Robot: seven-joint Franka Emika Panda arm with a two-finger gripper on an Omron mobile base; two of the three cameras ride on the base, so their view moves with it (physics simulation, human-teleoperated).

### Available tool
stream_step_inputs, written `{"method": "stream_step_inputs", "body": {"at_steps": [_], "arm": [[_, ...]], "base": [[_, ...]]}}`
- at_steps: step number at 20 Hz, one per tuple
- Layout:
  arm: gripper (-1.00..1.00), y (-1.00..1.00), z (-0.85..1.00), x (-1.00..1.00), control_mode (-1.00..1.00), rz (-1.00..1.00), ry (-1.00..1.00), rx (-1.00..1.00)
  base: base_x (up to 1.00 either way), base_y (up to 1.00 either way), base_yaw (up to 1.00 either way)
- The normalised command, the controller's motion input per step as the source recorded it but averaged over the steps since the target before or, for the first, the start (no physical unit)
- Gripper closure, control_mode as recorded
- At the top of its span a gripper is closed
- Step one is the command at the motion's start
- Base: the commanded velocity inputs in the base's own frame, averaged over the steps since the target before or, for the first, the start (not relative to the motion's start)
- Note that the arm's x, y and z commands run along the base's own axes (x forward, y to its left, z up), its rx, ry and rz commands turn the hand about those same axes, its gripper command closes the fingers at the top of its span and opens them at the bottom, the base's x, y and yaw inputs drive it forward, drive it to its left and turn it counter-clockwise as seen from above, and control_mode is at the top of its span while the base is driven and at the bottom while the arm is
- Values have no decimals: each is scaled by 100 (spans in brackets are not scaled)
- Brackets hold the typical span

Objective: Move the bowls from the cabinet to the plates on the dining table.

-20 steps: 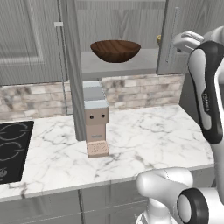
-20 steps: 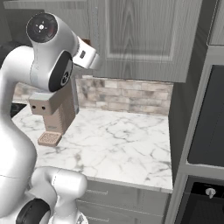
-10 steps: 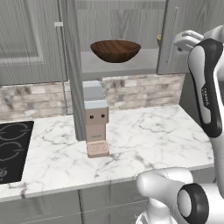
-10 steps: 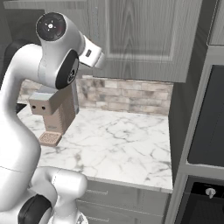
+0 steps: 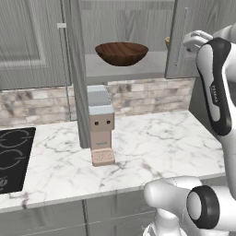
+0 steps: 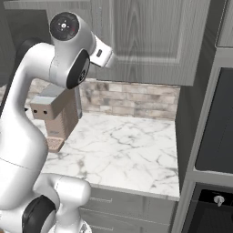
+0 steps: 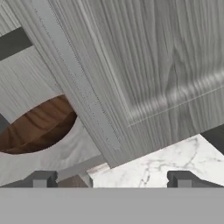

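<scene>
Two bowls sit on the cabinet (image 5: 124, 69) shelf: the brown bowl (image 5: 121, 53) in the middle of the opening, and a yellow bowl (image 5: 168, 42) peeking from behind the cabinet's right door (image 5: 193, 32). The hand (image 7: 112, 180) is spread wide, holding nothing, facing that door's panel with the brown bowl off to one side in the hand view. Best next: swing clear of the door edge, line up over the brown bowl's rim, one finger inside and one outside, then close. One coffee machine (image 5: 101, 124) stands on the table (image 5: 152, 147) below the cabinet; one hob (image 5: 11, 156) left of it. No plates seen.
</scene>
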Motion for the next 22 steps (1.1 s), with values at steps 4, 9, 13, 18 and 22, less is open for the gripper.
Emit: {"method": "stream_step_inputs", "body": {"at_steps": [4,9,13,18,22], "arm": [[-100,-6,0,21,-100,0,0,0],[-100,0,0,16,-100,0,0,1],[-100,0,0,16,-100,0,0,0],[-100,0,0,18,-100,0,0,0],[-100,0,0,21,-100,0,0,0]], "base": [[0,0,0],[0,0,0],[0,0,0],[0,0,0],[0,0,0]]}}
